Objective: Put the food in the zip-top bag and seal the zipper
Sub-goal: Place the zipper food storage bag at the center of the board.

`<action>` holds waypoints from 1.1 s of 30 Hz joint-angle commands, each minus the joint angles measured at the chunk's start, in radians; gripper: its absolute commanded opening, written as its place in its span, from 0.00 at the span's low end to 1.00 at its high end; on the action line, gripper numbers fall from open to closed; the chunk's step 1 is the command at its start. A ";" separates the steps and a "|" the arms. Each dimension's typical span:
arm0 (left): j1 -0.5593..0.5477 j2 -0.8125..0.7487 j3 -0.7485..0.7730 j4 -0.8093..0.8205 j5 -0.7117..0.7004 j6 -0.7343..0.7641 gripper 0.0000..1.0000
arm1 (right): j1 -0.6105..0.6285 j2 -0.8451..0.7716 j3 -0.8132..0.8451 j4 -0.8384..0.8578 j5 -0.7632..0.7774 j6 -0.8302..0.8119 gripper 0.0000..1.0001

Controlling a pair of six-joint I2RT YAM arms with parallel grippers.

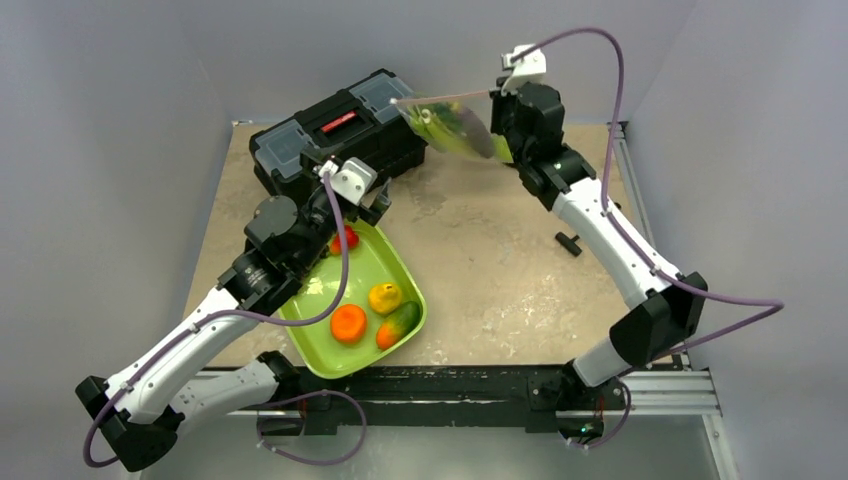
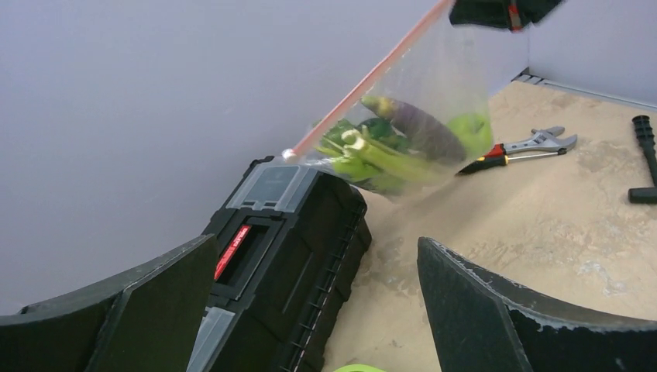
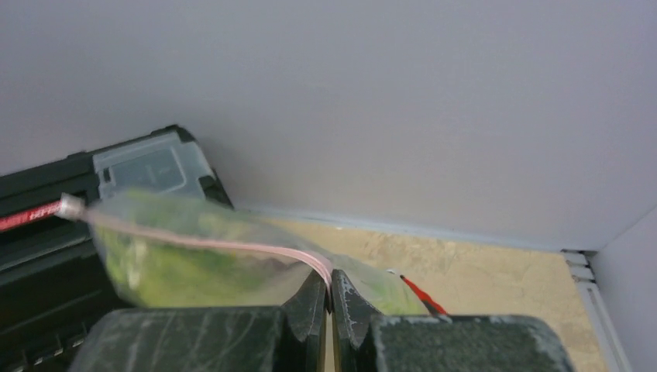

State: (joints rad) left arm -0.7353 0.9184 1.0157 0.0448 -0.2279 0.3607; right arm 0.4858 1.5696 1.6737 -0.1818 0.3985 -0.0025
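Above the far edge of the tabletop point(image 1: 500, 260), the right pincer point(image 3: 331, 283) is clamped on the zipper point(image 3: 209, 242) at 1 end of the zip-top bag point(image 1: 455, 128). The bag hangs clear of the tabletop, tilted, with its free end over the black toolbox point(image 1: 320, 130) that stands at the far-left corner. Whether the zipper is closed along its length cannot be told. Through the clear plastic, the left wrist view shows a purple eggplant point(image 2: 422, 128), pale green stalks point(image 2: 372, 159) and a lime-green round piece point(image 2: 474, 132).

The left pincer point(image 2: 316, 244) has its fingers well apart and grips nothing. It hovers above the far end of the lime-green tray point(image 1: 395, 262), just beside the toolbox. The tray lies toward the near-left corner and holds 4 pieces: an orange point(image 1: 348, 322), a yellow fruit point(image 1: 384, 297), a green-and-orange fruit point(image 1: 400, 320) and a red piece point(image 1: 346, 240) partly hidden by the left arm.

A red-handled wrench point(image 2: 519, 149) lies near the far edge, behind the bag. A small black tool point(image 1: 569, 242) lies toward the right edge.
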 commanded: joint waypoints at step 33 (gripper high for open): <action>-0.015 -0.012 -0.018 0.059 -0.074 -0.001 1.00 | 0.005 -0.932 -0.733 -0.157 0.230 0.282 0.82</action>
State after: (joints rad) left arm -0.7429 0.9428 1.0008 0.0456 -0.2569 0.3595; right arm 0.4908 0.6876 0.8120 -0.3550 0.6189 0.3267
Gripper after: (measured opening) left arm 0.998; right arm 0.808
